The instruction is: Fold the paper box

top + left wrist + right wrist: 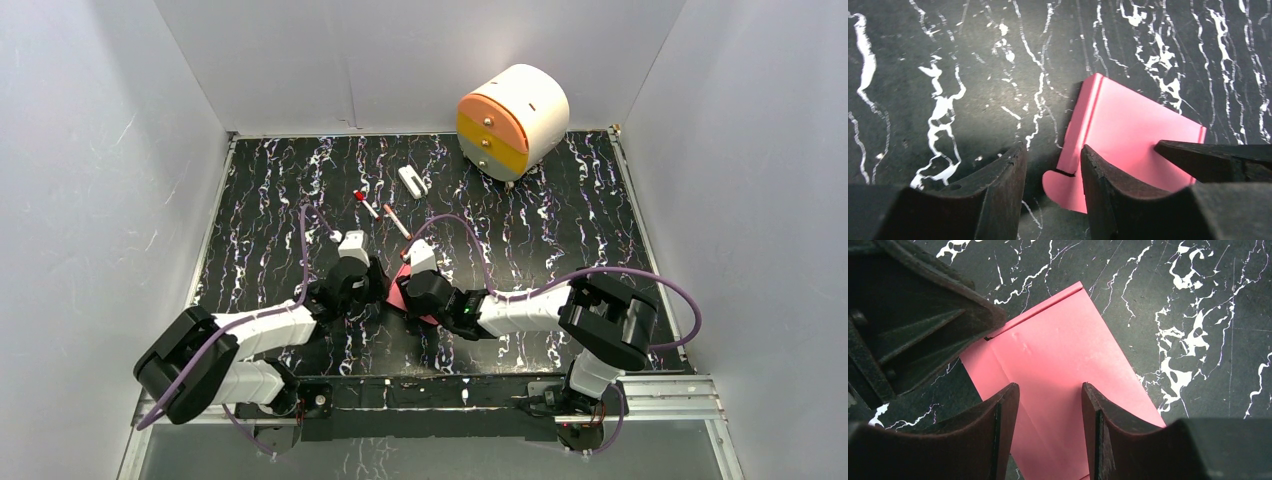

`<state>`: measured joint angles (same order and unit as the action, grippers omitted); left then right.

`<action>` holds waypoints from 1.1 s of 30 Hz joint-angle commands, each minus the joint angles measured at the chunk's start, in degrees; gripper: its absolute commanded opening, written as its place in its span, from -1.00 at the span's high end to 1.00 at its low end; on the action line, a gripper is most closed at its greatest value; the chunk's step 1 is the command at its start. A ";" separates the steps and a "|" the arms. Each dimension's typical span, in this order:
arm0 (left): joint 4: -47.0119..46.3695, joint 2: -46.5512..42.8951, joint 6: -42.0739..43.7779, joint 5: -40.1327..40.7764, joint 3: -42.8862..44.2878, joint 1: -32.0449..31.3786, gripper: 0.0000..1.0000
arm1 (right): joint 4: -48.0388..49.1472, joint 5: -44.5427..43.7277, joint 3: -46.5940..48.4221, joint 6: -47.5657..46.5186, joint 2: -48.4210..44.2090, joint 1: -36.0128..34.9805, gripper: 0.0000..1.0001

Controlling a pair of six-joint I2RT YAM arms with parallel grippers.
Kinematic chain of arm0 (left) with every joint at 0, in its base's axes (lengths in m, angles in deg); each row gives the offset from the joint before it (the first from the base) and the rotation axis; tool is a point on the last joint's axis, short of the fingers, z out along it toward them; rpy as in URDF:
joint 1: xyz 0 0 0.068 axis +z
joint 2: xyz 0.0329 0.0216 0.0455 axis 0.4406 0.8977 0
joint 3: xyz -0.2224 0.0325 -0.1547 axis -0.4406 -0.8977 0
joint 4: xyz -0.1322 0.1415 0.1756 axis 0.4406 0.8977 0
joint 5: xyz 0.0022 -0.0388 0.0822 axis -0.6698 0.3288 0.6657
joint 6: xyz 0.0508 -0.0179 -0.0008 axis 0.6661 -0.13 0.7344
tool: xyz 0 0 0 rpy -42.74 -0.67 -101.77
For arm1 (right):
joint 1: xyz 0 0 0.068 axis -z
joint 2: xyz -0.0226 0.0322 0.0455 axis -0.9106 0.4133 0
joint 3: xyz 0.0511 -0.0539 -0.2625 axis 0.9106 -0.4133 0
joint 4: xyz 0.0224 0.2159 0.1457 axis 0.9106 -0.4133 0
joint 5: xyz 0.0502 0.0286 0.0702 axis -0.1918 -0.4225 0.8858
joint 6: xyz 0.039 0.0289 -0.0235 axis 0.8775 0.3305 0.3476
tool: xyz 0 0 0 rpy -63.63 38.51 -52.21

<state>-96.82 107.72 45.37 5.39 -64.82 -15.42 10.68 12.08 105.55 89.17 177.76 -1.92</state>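
The paper box (397,291) lies flat on the black marbled table, between my two grippers. It is pink-red card (1133,125) with a narrow side flap folded up along one long edge and a rounded tab at the near corner. My left gripper (1053,150) is open and low, with that tab and flap edge in the gap between its fingers; its right finger rests over the card. My right gripper (1050,388) is open right above the card (1063,345), both fingertips over the pink face. The right gripper's fingertip (1208,157) shows on the card's far side.
A round white drawer unit (512,120) with orange and yellow fronts stands at the back right. A small white block (411,180), a red-tipped stick (366,204) and a thin pen (396,220) lie behind the grippers. White walls enclose the table.
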 commanded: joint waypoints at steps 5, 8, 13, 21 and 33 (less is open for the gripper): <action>-2.94 3.51 4.97 -7.49 3.35 1.36 0.13 | 0.95 3.15 -1.35 -3.06 1.43 -0.08 -0.12; -2.78 5.64 5.14 -8.18 3.55 1.48 0.11 | 1.43 3.96 -1.49 -4.49 0.89 -0.04 -0.12; -3.36 8.55 4.80 -7.94 3.18 1.75 0.16 | -0.15 5.70 -1.19 -8.40 -1.15 -0.08 -0.26; -0.49 11.28 5.48 -8.55 4.82 1.75 0.22 | -7.70 10.16 0.39 -16.21 -6.11 -1.41 -0.57; -0.06 10.41 6.11 -10.14 4.06 1.75 0.24 | -6.67 -0.86 -0.72 -24.42 -3.33 -5.17 -0.64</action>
<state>-102.19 117.84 49.61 -3.66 -59.88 -14.02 0.63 17.02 104.94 69.59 173.43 -6.46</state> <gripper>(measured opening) 0.387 0.828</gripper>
